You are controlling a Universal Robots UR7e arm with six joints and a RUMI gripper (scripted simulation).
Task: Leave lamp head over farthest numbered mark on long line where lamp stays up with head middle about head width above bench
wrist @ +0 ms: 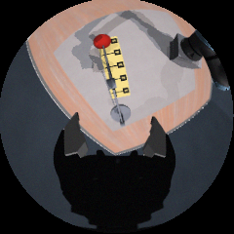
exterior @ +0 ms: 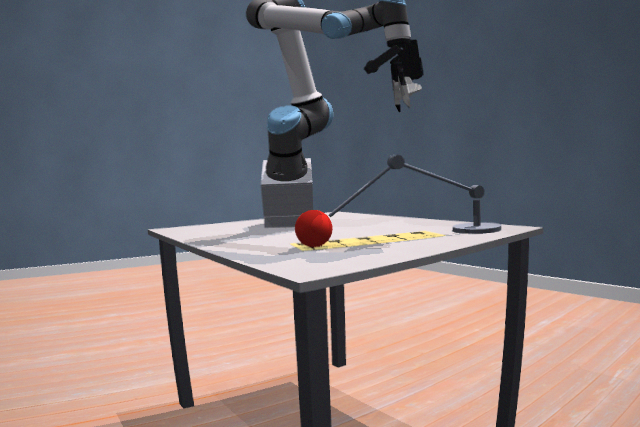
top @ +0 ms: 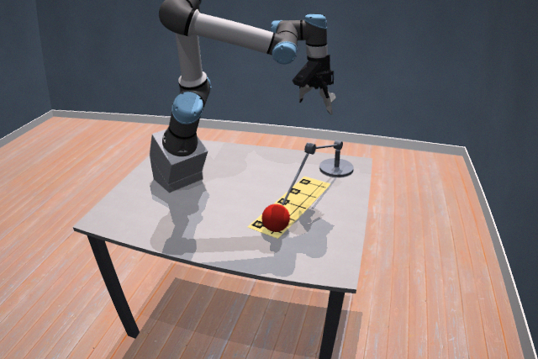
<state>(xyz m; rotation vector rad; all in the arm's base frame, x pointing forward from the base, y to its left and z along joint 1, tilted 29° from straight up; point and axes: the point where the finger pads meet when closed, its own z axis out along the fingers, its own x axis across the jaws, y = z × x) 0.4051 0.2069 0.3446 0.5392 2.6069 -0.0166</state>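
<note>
If we sweep from the left, we first meet the arm's grey pedestal [top: 160, 168] [exterior: 269, 205] at the bench's [top: 225, 207] [exterior: 242, 241] back. Next comes the lamp's red head [top: 275, 218] [exterior: 313, 228] [wrist: 101, 41], a ball near the outer end of the yellow strip [top: 317, 190] [exterior: 354, 242] [wrist: 106, 72]; we cannot tell whether it touches the bench. We judge it fairly light and hard, its smooth round face apt to slip out of a careless pinch. If it fits between the jaws, we would take it across its middle, fingers pointing down, and shift it slowly. From it a thin rod climbs to the elbow joint [top: 309, 148] [exterior: 395, 161] [wrist: 110, 83]; we would expect the rods to be stiff but the worn joint to give, so pushing there seems risky. Above, the gripper [top: 316, 105] [exterior: 404, 106] [wrist: 115, 114] hangs released, well apart from the lamp. Farthest right stands the lamp's round base [top: 328, 169] [exterior: 462, 229] [wrist: 117, 113], which we would leave alone.
</note>
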